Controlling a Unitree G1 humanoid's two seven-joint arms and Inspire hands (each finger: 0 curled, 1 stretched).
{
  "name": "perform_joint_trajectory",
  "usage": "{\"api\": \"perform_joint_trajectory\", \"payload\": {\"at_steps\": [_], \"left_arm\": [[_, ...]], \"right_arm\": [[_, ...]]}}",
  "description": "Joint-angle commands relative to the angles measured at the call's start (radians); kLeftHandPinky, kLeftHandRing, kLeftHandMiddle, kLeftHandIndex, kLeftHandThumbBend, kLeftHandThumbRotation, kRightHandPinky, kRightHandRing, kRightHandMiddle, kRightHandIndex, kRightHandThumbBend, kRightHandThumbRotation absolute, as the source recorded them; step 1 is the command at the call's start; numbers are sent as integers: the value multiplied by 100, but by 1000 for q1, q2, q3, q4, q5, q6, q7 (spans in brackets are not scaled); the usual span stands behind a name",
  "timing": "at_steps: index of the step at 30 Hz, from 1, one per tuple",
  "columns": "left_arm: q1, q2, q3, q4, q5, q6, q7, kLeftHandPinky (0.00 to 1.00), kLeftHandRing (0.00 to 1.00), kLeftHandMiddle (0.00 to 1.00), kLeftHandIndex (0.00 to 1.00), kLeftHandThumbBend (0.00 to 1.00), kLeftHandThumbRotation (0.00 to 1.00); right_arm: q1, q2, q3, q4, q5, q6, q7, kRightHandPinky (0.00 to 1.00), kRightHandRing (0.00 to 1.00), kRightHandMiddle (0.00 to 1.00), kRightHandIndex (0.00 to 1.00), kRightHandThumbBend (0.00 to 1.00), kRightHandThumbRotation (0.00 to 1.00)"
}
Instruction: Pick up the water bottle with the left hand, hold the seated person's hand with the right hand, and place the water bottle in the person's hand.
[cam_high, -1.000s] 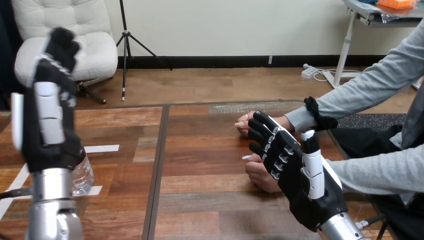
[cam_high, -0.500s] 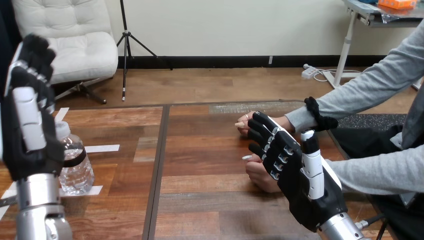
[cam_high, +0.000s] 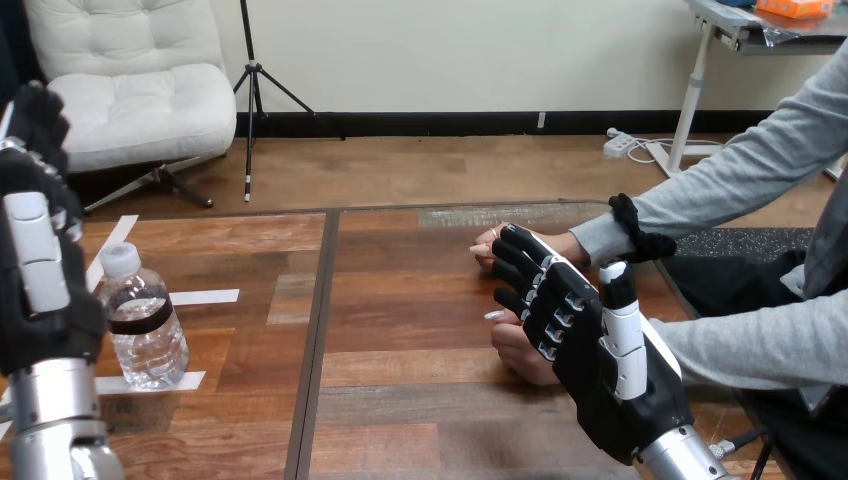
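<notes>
my left hand (cam_high: 40, 290) has slid out to the left over the last second, so the water bottle (cam_high: 145, 322) it was hiding now stands in plain sight, upright on the table (cam_high: 400, 400) just beside that hand, and the pick-up is yet to come. that hand is raised, fingers straight and wide, holding nothing. my right hand (cam_high: 590, 350) has stayed put, fingers stretched out over the person's nearer hand (cam_high: 516, 352), not curled round it.

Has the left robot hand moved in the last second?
Yes. The left robot hand has swung leftward: it hid the water bottle before and now stands left of it.
</notes>
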Motion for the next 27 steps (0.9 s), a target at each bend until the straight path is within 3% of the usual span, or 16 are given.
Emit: {"api": "perform_joint_trajectory", "payload": {"at_steps": [1, 16, 27], "left_arm": [[-60, 42, 14, 29, 10, -26, 3, 100, 96, 93, 90, 76, 92], [-48, 65, 41, 77, 23, -15, 40, 100, 96, 94, 90, 79, 89], [-23, 76, 56, 84, 37, 7, 65, 100, 99, 98, 95, 83, 82]], "right_arm": [[-32, 3, 0, -58, 3, -7, -1, 100, 97, 95, 92, 86, 100], [-37, 5, 0, -49, 10, -13, 12, 100, 98, 95, 92, 86, 100], [-38, 6, -2, -46, 9, -13, 13, 100, 97, 95, 92, 85, 100]]}}
